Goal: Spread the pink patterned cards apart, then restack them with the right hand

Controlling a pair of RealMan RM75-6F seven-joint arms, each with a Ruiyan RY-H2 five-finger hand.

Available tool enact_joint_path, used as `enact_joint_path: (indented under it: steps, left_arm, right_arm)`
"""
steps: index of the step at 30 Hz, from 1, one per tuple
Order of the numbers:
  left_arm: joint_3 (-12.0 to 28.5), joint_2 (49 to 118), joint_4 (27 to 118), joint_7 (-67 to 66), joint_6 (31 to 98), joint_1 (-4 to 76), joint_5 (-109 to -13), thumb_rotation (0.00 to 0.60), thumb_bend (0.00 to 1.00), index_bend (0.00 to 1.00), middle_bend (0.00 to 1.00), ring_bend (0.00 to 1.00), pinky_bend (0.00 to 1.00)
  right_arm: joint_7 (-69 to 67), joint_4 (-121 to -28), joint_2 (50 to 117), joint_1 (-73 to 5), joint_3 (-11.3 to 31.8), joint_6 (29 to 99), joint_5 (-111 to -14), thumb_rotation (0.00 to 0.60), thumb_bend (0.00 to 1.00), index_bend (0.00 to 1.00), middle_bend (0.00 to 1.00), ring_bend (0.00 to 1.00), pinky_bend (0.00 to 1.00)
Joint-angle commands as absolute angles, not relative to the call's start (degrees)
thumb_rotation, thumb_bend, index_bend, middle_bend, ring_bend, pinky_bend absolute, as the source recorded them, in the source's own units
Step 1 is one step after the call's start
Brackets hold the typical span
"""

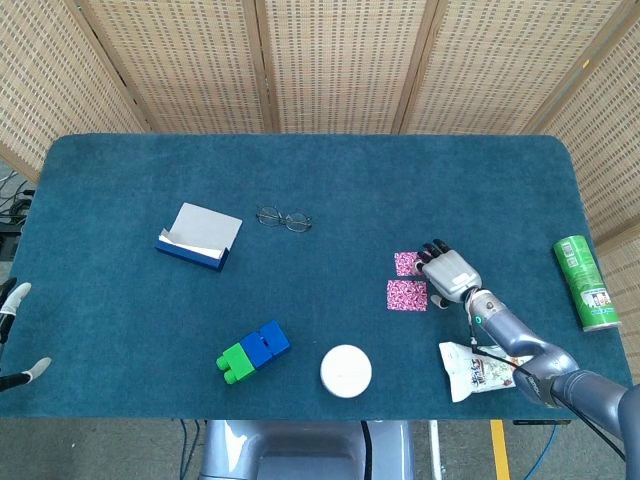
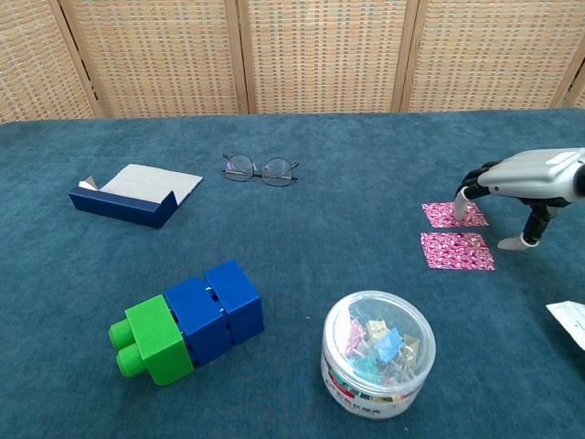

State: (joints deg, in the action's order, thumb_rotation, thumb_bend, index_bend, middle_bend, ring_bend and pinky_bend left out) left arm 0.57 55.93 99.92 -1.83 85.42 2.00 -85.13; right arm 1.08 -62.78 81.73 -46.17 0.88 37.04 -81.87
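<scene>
Woven screens (image 1: 340,60) behind teal table (image 1: 330,180)

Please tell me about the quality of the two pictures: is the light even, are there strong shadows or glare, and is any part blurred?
Head view: even, soft light; pink cards sharp, no glare on the table. Chest view: also evenly lit, only faint shadow under the right hand; small highlights on the clear clip tub; the glasses stay sharp; no motion blur.

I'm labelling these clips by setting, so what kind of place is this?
Probably an indoor lab or test station: a table covered in teal carpet-like cloth, woven cane screen panels behind it, and unrelated props such as wire-framed glasses and blue-and-green toy blocks.
</scene>
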Motion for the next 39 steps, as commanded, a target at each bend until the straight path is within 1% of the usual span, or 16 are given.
enact_joint_path:
  steps: [1,9,14,29,39]
  left_arm:
    - [0.6,56.0,99.9,-1.8,85.3,2.1,-85.2,0.600,0.06,0.00,0.00,0.00,0.00]
    - [0.6,56.1,99.9,-1.8,85.2,2.4,-85.7,0.600,0.06,0.00,0.00,0.00,0.00]
    - [0.4,56.1,99.9,-1.6,85.4,2.1,-85.8,0.600,0.06,0.00,0.00,0.00,0.00]
    - [0.1,56.1,99.6,-1.3,85.8,1.6,-86.0,0.600,0.06,0.00,0.00,0.00,0.00]
    - [0.3,56.2,99.8,-1.7,85.5,2.0,-86.2,0.600,0.06,0.00,0.00,0.00,0.00]
  right_arm:
    - [1.3,-66.1,80.0,-45.5,0.7,38.6,-82.2,0.600,0.37,0.24,0.17,0.00,0.00]
    - [2.7,-73.1,77.4,-44.4,0.1,40.5,-82.6,0.600,0.37,0.24,0.17,0.00,0.00]
    - [4.1,-75.1,77.3,-44.2,-0.4,40.3,-82.5,0.600,0.36,0.24,0.17,0.00,0.00]
    - [6.7,-73.8,79.0,-43.5,-2.3,40.0,-83.2,0.600,0.36,0.24,0.17,0.00,0.00]
    - [7.7,-74.6,77.1,-42.3,-3.6,40.0,-82.8,0.600,0.37,0.25,0.18,0.00,0.00]
